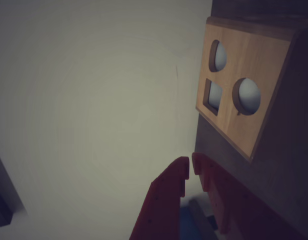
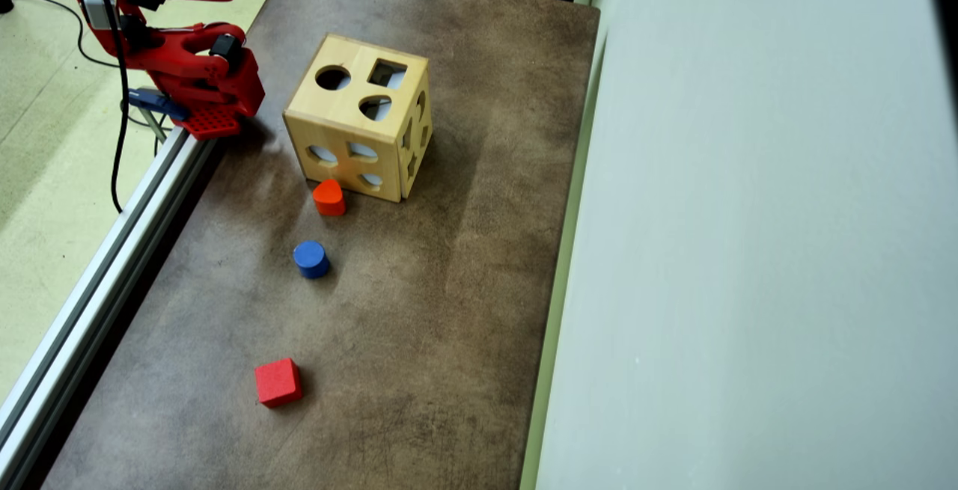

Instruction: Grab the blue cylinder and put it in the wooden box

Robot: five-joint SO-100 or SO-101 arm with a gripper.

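Overhead view: brown surface (image 2: 449,288) bounded on the left by an aluminium rail (image 2: 97,288) and on the right by a pale wall (image 2: 748,250). Wide bare stretches lie right of the blocks and toward the bottom edge.

Wooden box (image 2: 359,127) sits in the upper middle, one face up with a circle, a square and a rounded cut-out. Orange-red rounded block (image 2: 329,197) stands just beside the box's lower face. Blue cylinder (image 2: 310,259) stands upright below that block, apart from it, open surface all round. Red cube (image 2: 278,382) lies lower still, well apart.

Red arm (image 2: 187,63) is folded at the upper left corner, by the rail. The cylinder is well apart from it, down-right, past the box's near corner.

Wrist view: pincer (image 1: 190,167) points toward the pale wall, the box (image 1: 243,85) at upper right. Red fingers (image 1: 168,195) meet at the tips; pincer clenched, nothing between them.
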